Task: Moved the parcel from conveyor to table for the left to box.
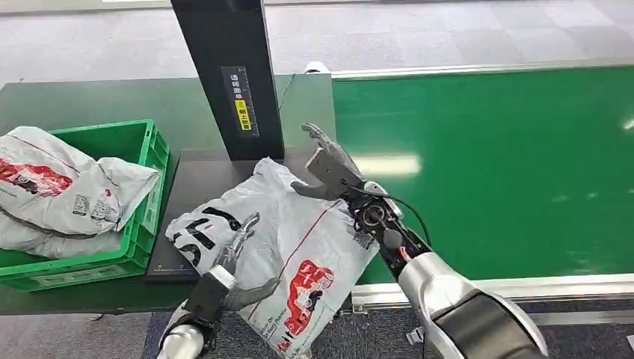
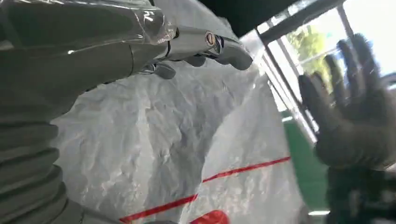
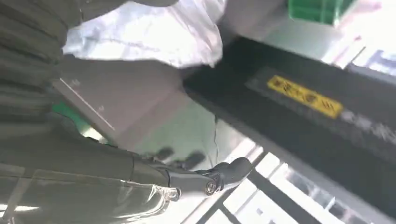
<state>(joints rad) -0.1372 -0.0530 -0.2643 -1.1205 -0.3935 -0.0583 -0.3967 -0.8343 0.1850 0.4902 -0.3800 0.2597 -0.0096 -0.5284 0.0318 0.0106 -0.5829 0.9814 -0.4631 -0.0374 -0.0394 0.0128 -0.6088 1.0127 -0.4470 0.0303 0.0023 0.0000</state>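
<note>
Left hand [image 1: 238,250] — nearest item, rising from the tabletop's [image 1: 67,97] near edge. Fingers spread and held just above the parcel [image 1: 299,247]; nothing plainly pinched, so it reads as open and moving, not gripping.

Parcel — grey-white poly mailer, red printed graphic and thin red line, black lettering at one end. It lies on the dark scale plate [image 1: 198,179] at the tabletop's near right corner; its near end overhangs the tabletop's front edge and one side reaches the conveyor frame. Off the belt already. Judged light, soft and crumpled, with a slick film that will slide under a flat palm; contents unknown. Best hold is probably a pinch of slack film along the edge or corner nearest the left hand, not a press on the middle.

Right hand [image 1: 329,164] — above the parcel's far right corner, fingers extended and apart, holding nothing.

Green crate [image 1: 146,161] — at the tabletop's left edge, already holding similar grey mailers [image 1: 60,191] heaped above its rim.

Black scanner post [image 1: 228,67] — upright behind the scale plate, yellow label on its face.

Green conveyor belt [image 1: 493,164] — right of the tabletop.
</note>
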